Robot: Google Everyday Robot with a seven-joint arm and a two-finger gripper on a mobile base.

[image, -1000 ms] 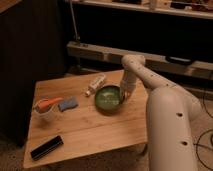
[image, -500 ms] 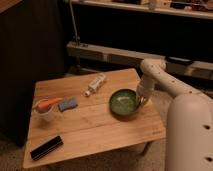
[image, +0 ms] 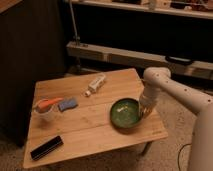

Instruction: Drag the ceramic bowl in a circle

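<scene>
The ceramic bowl (image: 125,114) is round, shallow and glossy green with a darker rim. It sits on the wooden table (image: 90,120) near the right front corner. My gripper (image: 145,109) reaches down from the white arm at the right and meets the bowl's right rim. The arm's wrist hides the fingertips where they touch the bowl.
A white bottle (image: 95,83) lies on its side at the table's back middle. A clear cup with an orange item (image: 45,108) and a blue-grey sponge (image: 67,104) sit at the left. A black flat object (image: 46,148) lies at the front left. A dark cabinet stands to the left.
The bowl has moved toward the table's front right, dragged along with my gripper. The arm has swung right and forward with it.
</scene>
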